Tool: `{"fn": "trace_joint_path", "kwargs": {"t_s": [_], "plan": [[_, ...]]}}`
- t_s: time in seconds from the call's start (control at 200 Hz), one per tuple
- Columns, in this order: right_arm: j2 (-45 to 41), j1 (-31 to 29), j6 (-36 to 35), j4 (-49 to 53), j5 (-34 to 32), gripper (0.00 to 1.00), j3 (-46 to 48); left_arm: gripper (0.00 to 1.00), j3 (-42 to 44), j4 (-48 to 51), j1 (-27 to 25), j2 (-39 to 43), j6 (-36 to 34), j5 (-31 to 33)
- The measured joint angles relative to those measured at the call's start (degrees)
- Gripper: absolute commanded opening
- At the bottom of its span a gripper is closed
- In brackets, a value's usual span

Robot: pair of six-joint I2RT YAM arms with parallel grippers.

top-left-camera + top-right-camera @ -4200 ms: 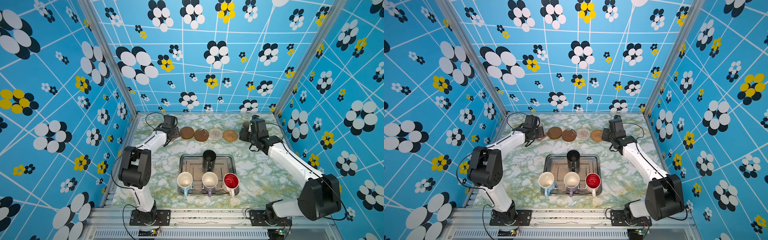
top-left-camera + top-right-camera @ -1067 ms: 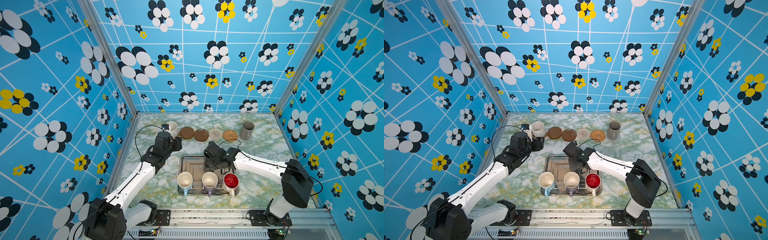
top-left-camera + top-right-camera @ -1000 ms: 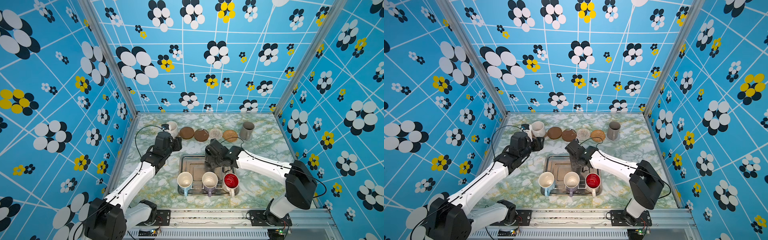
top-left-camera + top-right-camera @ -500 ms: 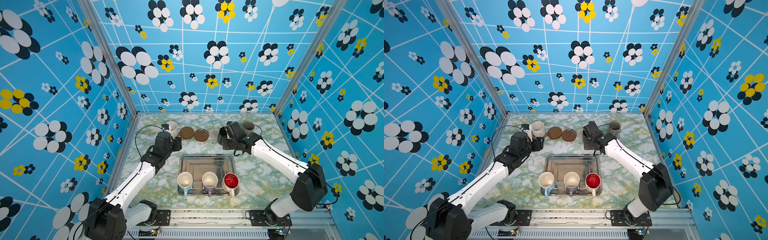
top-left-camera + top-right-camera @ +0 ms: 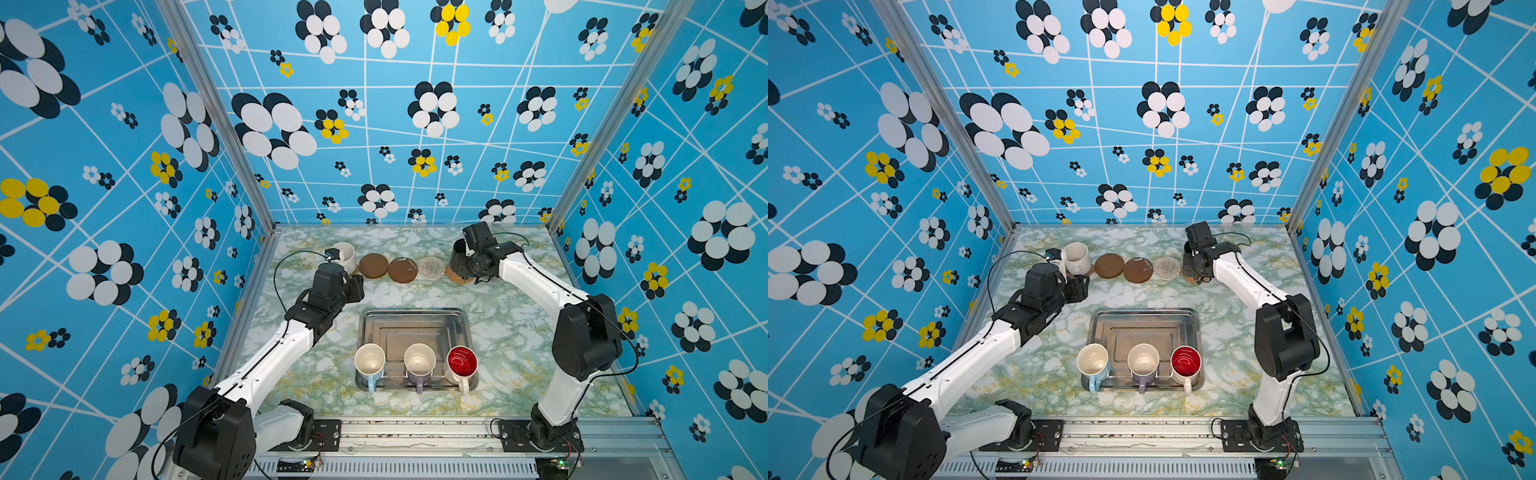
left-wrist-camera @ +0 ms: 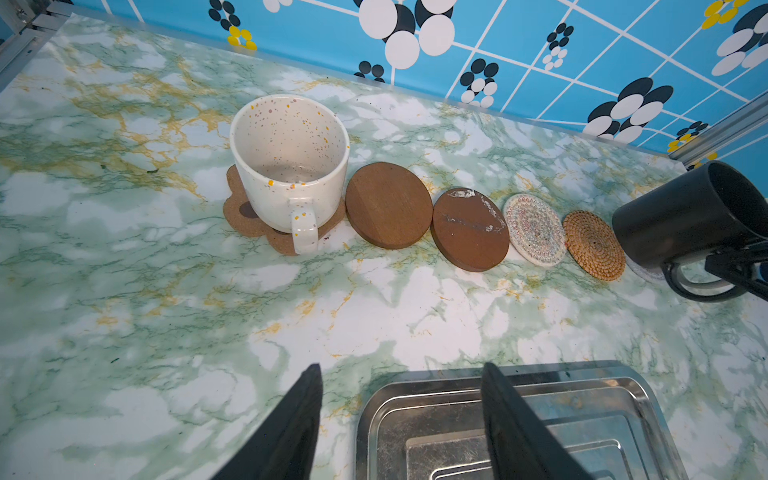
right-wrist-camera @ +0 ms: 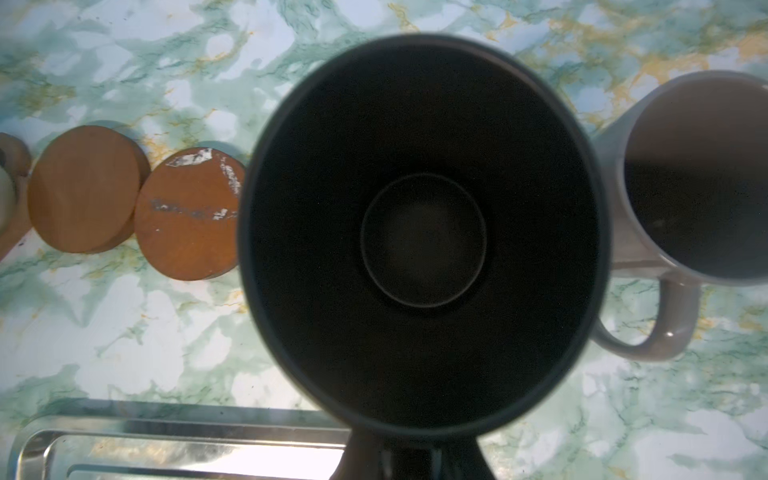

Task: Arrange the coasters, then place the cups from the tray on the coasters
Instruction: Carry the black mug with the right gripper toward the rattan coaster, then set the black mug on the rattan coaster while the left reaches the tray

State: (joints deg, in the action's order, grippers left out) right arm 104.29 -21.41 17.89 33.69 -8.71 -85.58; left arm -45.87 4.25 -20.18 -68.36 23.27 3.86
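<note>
Right gripper [image 6: 731, 264] clamps the black mug [image 6: 685, 216] near the rattan coaster [image 6: 594, 245]; left gripper [image 6: 401, 368] gapes empty

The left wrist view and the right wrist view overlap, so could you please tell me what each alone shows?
Only the left wrist view shows the crochet coaster, the rattan coaster and the open left gripper. Only the right wrist view shows the grey-beige mug and the inner bottom of the black mug. Both show that mug, the two brown discs and the tray.
</note>
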Motion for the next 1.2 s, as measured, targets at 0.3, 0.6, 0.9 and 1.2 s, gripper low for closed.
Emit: {"fn": "trace_joint_path", "kwargs": {"t_s": [0.3, 0.6, 0.9, 1.2], "plan": [[4.6, 0.7, -0.8, -0.8, 0.5, 0.00, -3.3, 0.61, -0.6, 0.0, 0.0, -0.7, 0.0, 0.0], [6.4, 1.7, -0.8, -0.9, 0.5, 0.00, -3.3, 0.61, -0.9, 0.0, 0.0, -0.9, 0.0, 0.0], [6.5, 2.1, -0.8, -1.3, 0.5, 0.00, -3.3, 0.61, -1.1, 0.0, 0.0, -1.4, 0.0, 0.0], [8.0, 2.5, -0.7, -1.7, 0.5, 0.00, -3.1, 0.61, -1.1, 0.0, 0.0, -1.4, 0.0, 0.0]]}}
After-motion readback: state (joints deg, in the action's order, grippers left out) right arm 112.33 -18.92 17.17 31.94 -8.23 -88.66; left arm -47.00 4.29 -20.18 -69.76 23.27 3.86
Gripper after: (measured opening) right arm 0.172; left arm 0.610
